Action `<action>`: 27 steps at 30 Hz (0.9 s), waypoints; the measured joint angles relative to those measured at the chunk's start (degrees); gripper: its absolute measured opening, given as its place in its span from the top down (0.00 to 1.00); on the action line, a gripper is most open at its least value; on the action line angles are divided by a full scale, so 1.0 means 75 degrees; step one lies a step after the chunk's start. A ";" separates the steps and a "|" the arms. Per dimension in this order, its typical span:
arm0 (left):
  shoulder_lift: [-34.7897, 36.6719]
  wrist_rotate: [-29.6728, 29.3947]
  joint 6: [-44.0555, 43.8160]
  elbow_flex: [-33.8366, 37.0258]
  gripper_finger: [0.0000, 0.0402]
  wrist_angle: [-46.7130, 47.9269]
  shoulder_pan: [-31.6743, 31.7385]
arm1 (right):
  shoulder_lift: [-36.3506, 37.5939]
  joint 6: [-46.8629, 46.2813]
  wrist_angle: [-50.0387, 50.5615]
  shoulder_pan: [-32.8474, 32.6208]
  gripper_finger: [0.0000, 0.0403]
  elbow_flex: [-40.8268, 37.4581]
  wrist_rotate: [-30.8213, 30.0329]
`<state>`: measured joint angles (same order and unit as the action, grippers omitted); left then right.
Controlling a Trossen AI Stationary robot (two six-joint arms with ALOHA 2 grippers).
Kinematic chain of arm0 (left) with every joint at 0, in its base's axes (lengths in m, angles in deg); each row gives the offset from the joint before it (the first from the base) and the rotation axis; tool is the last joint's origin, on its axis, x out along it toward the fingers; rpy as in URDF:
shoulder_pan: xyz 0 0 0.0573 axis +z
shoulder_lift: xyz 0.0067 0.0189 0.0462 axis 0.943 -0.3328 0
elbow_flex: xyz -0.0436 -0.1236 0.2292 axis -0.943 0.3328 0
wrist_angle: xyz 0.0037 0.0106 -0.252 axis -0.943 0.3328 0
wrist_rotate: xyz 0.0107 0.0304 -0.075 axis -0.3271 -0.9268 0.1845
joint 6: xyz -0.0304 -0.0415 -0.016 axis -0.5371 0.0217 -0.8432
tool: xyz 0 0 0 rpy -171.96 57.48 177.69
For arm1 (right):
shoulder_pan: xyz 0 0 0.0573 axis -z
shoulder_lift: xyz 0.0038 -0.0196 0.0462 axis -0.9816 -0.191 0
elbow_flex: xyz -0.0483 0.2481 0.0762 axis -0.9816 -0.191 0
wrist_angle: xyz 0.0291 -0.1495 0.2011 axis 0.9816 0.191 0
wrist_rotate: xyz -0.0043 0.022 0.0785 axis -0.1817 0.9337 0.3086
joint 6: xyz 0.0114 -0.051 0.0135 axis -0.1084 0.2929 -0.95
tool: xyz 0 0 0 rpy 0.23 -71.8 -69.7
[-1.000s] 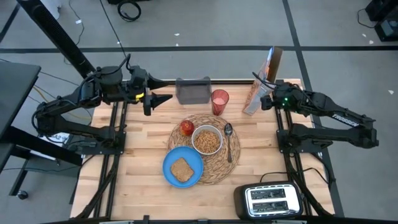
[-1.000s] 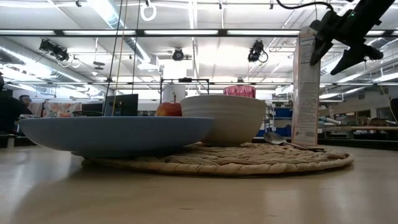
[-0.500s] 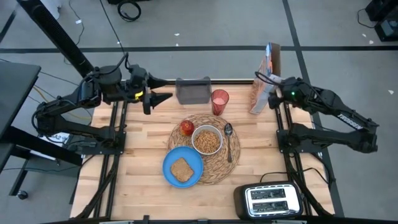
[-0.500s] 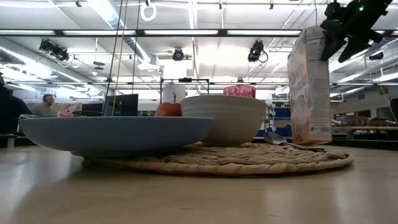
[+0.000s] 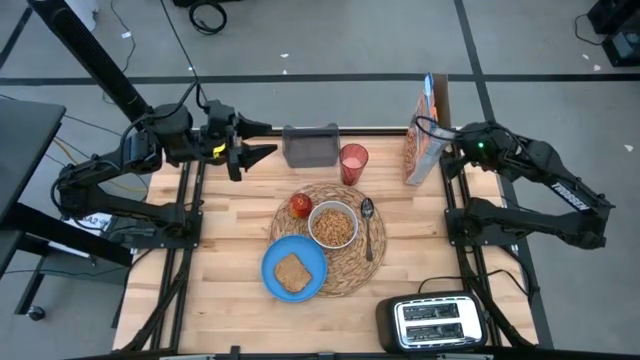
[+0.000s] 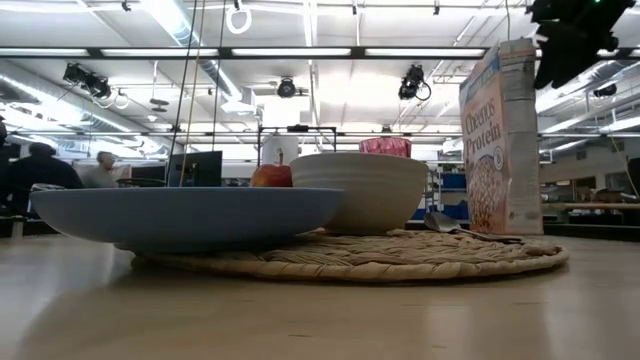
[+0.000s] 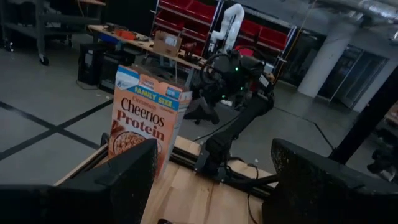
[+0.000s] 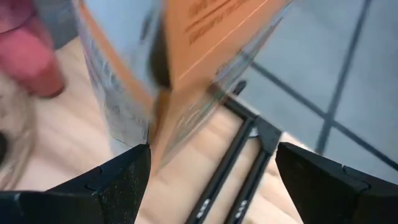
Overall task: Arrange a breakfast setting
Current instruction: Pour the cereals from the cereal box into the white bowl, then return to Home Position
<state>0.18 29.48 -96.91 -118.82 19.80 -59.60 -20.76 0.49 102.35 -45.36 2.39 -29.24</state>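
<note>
Since a second ago the Cheerios Protein box (image 5: 422, 134) has turned its front more toward the low camera, and the right gripper (image 5: 449, 153) has drawn back off it toward the right edge.

From above, the box stands at the table's far right, just right of the translucent red cup (image 5: 353, 161) and the grey rectangular tray (image 5: 310, 146). The round woven straw placemat (image 5: 372, 268) sits mid-table carrying the white bowl (image 5: 333, 224) of cereal, the red apple (image 5: 301, 205) to its left and the metal spoon (image 5: 368, 227) to its right; the blue plate (image 5: 273, 268) with the toast slice (image 5: 292, 272) overlaps the mat's near-left edge. The black-and-silver toaster (image 5: 435, 322) is at the near right corner. The left gripper (image 5: 254, 152) waits over the far left, fingers spread and empty.

At table level, the box (image 6: 503, 140) reads "Cheerios Protein" down its front, standing free with the right gripper dark above its top corner.

The left wrist view shows the box (image 7: 145, 118) front: "FAMILY SIZE", "Cinnamon", "Cheerios Protein", the right arm behind it.

In the right wrist view, the box (image 8: 186, 56) fills the upper middle of the frame, blurred; the fingers (image 8: 106, 183) stand wide apart, seemingly clear of it.
</note>
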 joint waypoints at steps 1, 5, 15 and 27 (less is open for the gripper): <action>0.0000 0.0054 0.0098 0.0000 0.20 0.0025 0.0000 | 0.0019 -0.0004 0.0125 0.0000 0.14 0.0044 0.0198; 0.0000 0.0387 0.0581 0.0000 0.23 0.0105 0.0000 | 0.0199 -0.0084 0.0350 -0.0001 0.14 0.0069 0.1031; 0.0015 0.0405 0.0845 0.0000 0.38 0.0104 0.0015 | 0.1190 -0.0169 0.0301 -0.0035 0.14 0.0075 0.1477; 0.0019 0.0423 0.0719 0.0000 0.56 0.0033 0.0003 | 0.1260 -0.0075 0.0830 -0.0035 0.14 0.0664 0.2558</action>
<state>0.32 32.65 -91.52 -118.82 20.05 -59.58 -11.30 -0.08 108.58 -45.62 7.37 -10.05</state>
